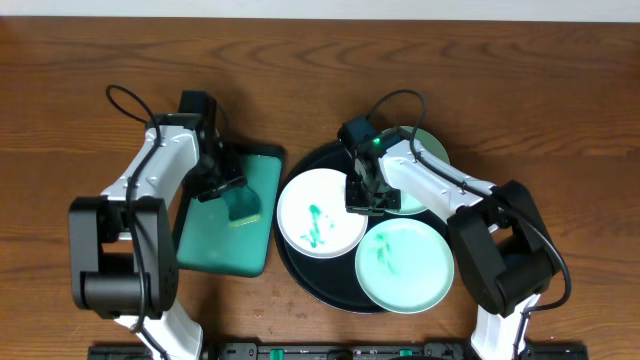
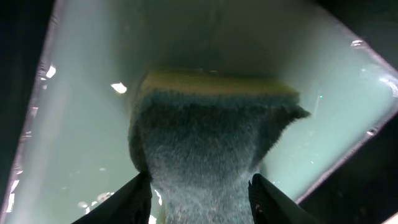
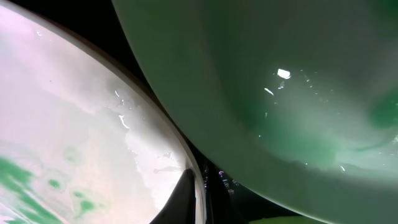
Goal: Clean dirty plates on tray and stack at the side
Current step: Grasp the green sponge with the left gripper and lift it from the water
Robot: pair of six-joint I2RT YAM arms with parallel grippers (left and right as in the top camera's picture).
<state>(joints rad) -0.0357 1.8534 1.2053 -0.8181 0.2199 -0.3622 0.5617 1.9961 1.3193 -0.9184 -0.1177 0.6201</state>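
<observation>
The black tray (image 1: 300,262) holds three plates. The white plate (image 1: 322,213), smeared green, lies at its left. One mint plate (image 1: 404,265) with smears lies at the front. The other mint plate (image 1: 428,148) is at the back, mostly under my right arm. My right gripper (image 1: 365,195) is shut on the white plate's right rim. In the right wrist view one finger (image 3: 199,199) lies on the white plate (image 3: 74,124), next to a mint plate (image 3: 280,93). My left gripper (image 1: 225,185) is part open at the sponge (image 1: 243,205), which also shows in the left wrist view (image 2: 205,137) between the fingers (image 2: 199,199).
A teal-green rectangular tray (image 1: 215,245) lies left of the black tray, and its wet base shows in the left wrist view (image 2: 74,93). The brown wood tabletop (image 1: 560,90) surrounds both trays. Both arm bases stand at the front edge.
</observation>
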